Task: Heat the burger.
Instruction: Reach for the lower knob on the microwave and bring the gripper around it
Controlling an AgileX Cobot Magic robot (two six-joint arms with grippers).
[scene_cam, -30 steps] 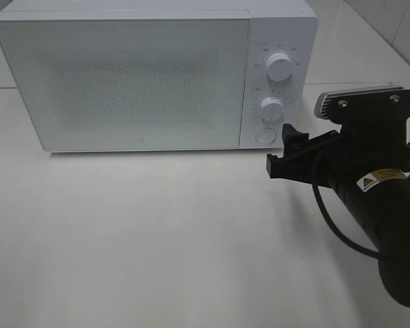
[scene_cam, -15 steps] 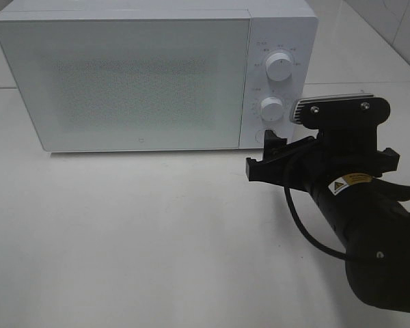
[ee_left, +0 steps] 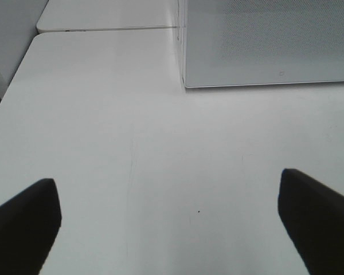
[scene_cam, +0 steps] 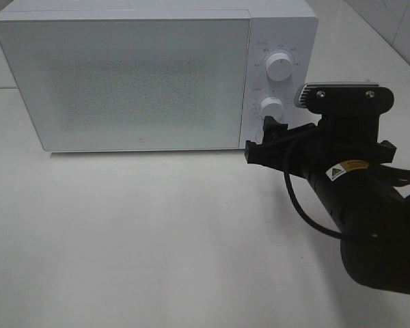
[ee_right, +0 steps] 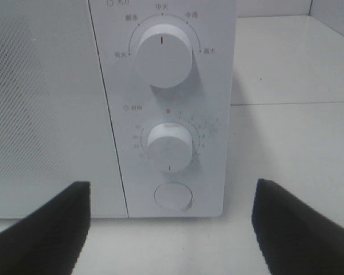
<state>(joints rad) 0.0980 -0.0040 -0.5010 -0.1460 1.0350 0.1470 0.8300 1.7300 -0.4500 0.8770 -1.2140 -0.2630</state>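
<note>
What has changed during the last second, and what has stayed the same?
The right gripper moved left, toward the control panel of the microwave, and is now just in front of the lower knob and the round button. Its jaws are open and hold nothing; nothing was gripped or released. The microwave did not move, its door stayed closed, and the upper knob looks unturned.

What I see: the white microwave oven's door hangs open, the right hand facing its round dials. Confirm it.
Not open: the exterior high view shows the door of the white microwave oven shut, flush with its front. The right hand faces its round dials.
</note>
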